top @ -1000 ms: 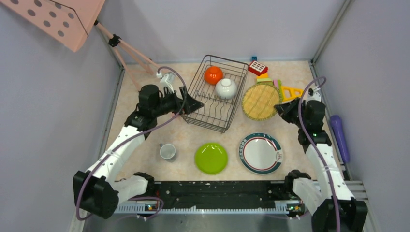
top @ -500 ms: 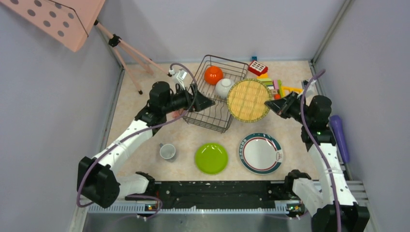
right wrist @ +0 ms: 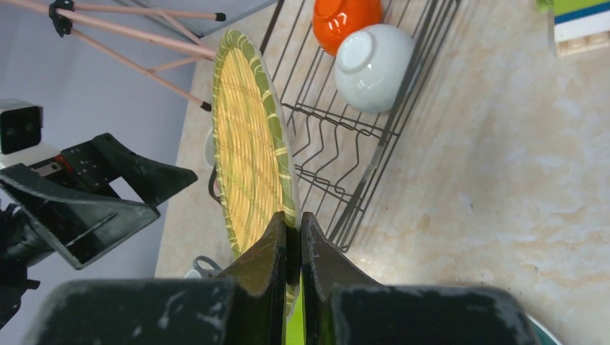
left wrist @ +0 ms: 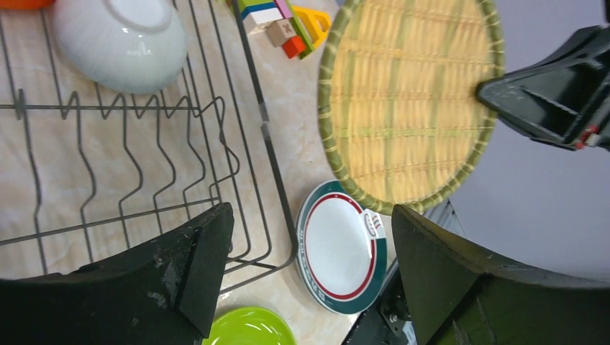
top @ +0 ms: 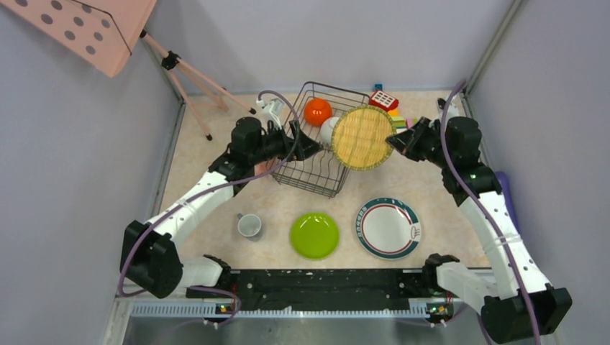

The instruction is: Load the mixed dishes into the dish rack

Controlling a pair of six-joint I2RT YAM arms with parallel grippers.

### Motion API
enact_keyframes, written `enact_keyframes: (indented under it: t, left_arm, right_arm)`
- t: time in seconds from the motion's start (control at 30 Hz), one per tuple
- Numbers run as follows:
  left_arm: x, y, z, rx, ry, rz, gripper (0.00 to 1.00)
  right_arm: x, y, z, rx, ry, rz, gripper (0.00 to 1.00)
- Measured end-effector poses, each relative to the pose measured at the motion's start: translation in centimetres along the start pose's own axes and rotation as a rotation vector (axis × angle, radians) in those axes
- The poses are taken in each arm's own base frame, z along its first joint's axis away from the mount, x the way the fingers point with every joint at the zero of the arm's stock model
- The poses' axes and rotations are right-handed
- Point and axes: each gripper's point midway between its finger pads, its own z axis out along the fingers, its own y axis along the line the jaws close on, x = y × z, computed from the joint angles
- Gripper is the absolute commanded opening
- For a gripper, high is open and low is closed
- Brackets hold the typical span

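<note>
Straw mat (top: 362,137) clamped by right pincer (right wrist: 293,226); left pincer (left wrist: 313,215) agape.

Straw mat (top: 362,136) — aloft, tilted, over right end of wire rack (top: 316,170)

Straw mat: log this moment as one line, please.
right hand: shut on straw mat, mat tilted over right end of dish rack | left hand: open, empty, facing mat | in rack: orange bowl, white cup

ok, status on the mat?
Right hand shut on straw mat, held tilted over right end of dish rack. Left hand open, empty, over rack. Orange bowl, white cup at rack's far end; prongs clear.
</note>
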Motion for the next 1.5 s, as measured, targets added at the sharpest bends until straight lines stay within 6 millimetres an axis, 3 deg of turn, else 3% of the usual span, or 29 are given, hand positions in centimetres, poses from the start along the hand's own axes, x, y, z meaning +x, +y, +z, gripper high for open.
enact_keyframes:
  t: [0.17,0.43,0.67,0.87,1.0,1.07,1.13,1.17,1.2,1.23,1.3,1.37,1.5]
  left_arm:
    - [0.1,0.7,0.0,-0.032,0.000,0.022,0.87]
    - [-1.2,-0.2,0.6,0.012,-0.023,0.013,0.84]
    - [-1.0,-0.2,2.1,0.068,-0.009,-0.059,0.78]
    - [-0.9,-0.9,2.7,0.118,0.010,-0.108,0.55]
    - [-1.5,-1.5,2.6,0.143,-0.003,-0.104,0.50]
    - [-1.8,-1.6,2.6,0.147,-0.013,-0.101,0.38]
    - [-2.1,-1.4,2.5,0.144,-0.020,-0.106,0.17]
    - [-2.2,-1.2,2.5,0.139,-0.023,-0.108,0.09]
    - [-2.3,-1.1,2.4,0.138,-0.024,-0.111,0.00]
    - [-2.4,-1.1,2.3,0.145,-0.021,-0.112,0.00]
    - [-2.6,-1.4,2.1,0.159,-0.019,-0.107,0.00]
    - [-2.7,-1.3,2.0,0.155,-0.020,-0.096,0.00]
    - [-3.0,0.7,1.2,0.055,-0.025,-0.064,0.00]
  right_arm:
    - [-0.2,1.9,0.6,-0.041,0.007,-0.034,0.00]
    - [0.2,2.5,1.0,-0.076,0.033,-0.026,0.00]
    - [0.9,3.0,1.2,-0.135,0.052,-0.024,0.00]
    - [1.7,3.4,1.2,-0.176,0.079,-0.016,0.00]
    - [1.7,3.8,1.3,-0.207,0.077,-0.016,0.00]
    - [1.8,3.9,1.3,-0.212,0.080,-0.012,0.00]
    - [2.0,3.8,1.4,-0.215,0.085,-0.010,0.00]
    - [2.1,3.7,1.4,-0.214,0.088,-0.008,0.02]
    - [2.2,3.7,1.4,-0.216,0.090,-0.007,0.12]
    - [2.2,3.7,1.4,-0.217,0.090,-0.006,0.28]
    - [2.4,3.7,1.4,-0.222,0.093,-0.001,0.44]
    - [2.4,3.7,1.4,-0.222,0.094,-0.001,0.54]
    - [2.2,3.4,1.6,-0.207,0.083,-0.008,0.75]
